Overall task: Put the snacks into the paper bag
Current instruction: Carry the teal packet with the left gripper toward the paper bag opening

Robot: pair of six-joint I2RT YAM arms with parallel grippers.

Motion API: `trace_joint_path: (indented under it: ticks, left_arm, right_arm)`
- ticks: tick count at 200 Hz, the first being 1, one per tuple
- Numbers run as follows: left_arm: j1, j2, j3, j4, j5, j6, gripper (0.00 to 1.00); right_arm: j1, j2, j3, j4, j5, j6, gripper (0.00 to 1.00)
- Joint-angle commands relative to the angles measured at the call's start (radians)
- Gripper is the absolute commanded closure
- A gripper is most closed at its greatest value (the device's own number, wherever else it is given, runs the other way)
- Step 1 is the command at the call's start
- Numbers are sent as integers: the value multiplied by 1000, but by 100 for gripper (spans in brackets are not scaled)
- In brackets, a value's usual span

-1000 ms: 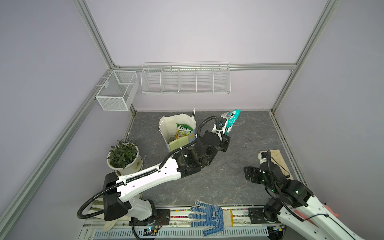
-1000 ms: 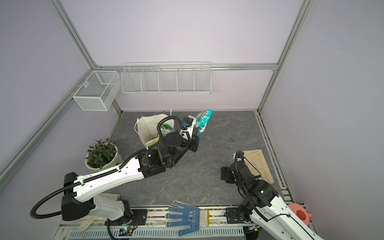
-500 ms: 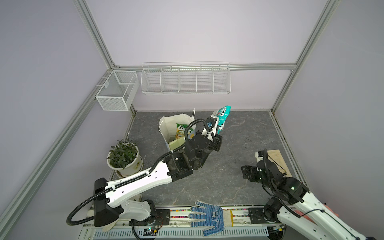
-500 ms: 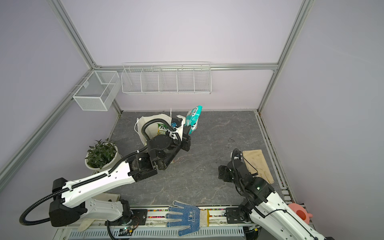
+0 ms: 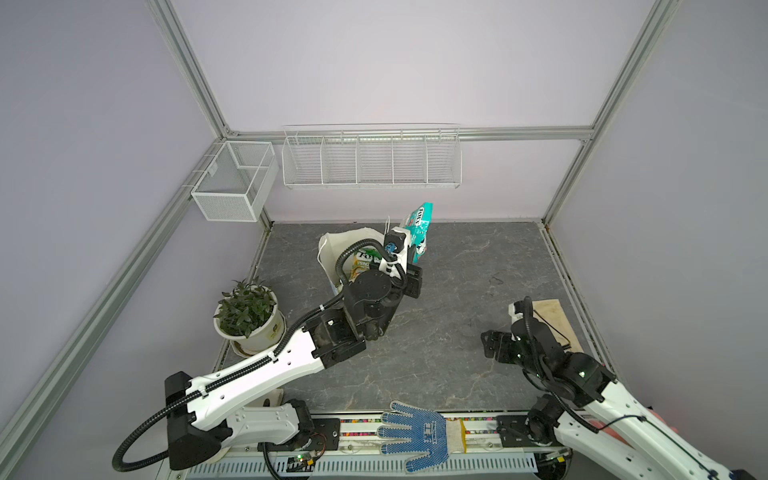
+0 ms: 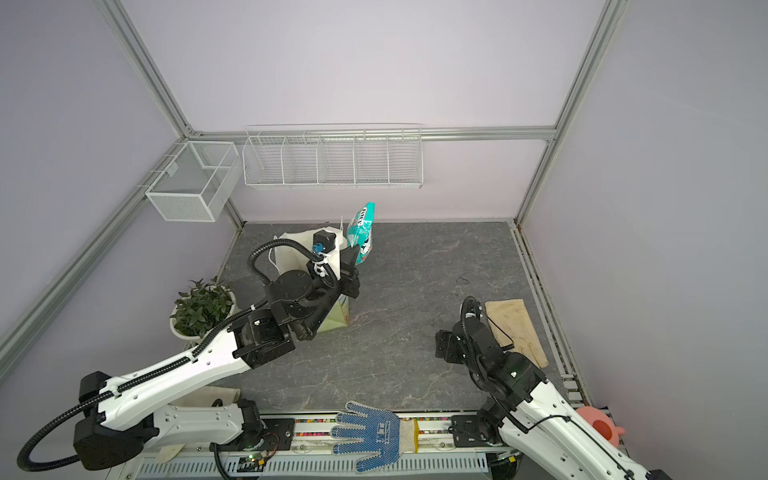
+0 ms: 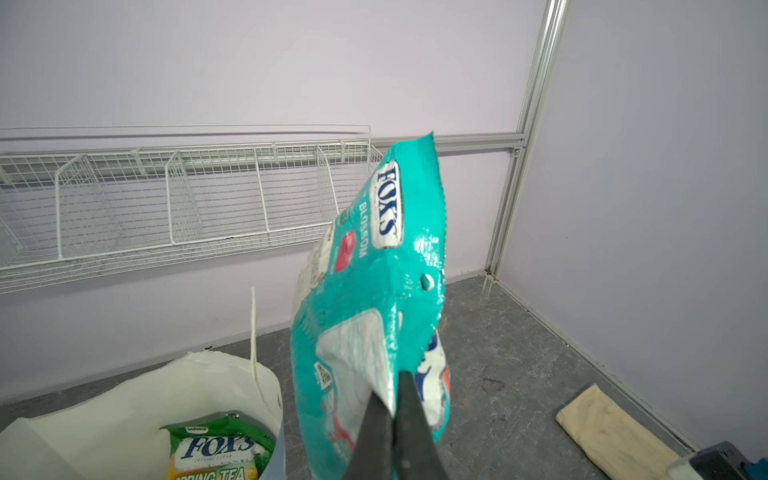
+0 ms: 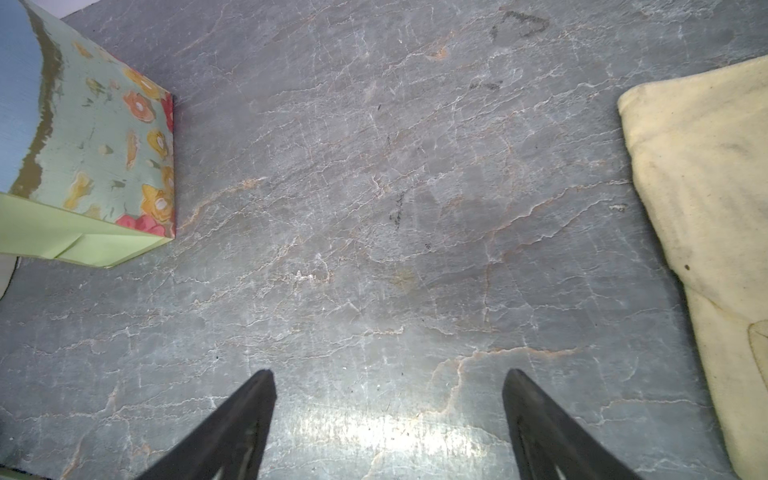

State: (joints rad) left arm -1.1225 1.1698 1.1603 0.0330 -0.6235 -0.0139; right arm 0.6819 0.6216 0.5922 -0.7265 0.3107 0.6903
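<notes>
Left tool (image 7: 392, 395) is pinching the packet (image 5: 419, 224), right of the bag (image 5: 331, 254). Right tool (image 8: 388, 374) is gaping, empty. Releasing now is risking a miss.

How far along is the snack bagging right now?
Done: a green packet lies inside the paper bag. In hand: the left gripper is shut on a teal packet, held up near the bag's mouth, not yet in. Left: drop it in; no other loose snack shows. The right gripper hangs open.
</notes>
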Motion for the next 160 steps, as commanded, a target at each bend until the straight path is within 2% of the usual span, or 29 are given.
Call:
trace_joint_path:
  ticks: [1, 62, 160]
  left_arm:
    - [7, -43, -13, 60, -22, 26, 100]
    - [28, -122, -73, 82, -55, 40, 100]
    - [108, -214, -139, 60, -42, 13, 100]
  right_arm:
    - [-4, 15, -9, 30, -19, 23, 11]
    - [-4, 43, -9, 42, -33, 29, 11]
    - [-4, 62, -11, 57, -43, 38, 11]
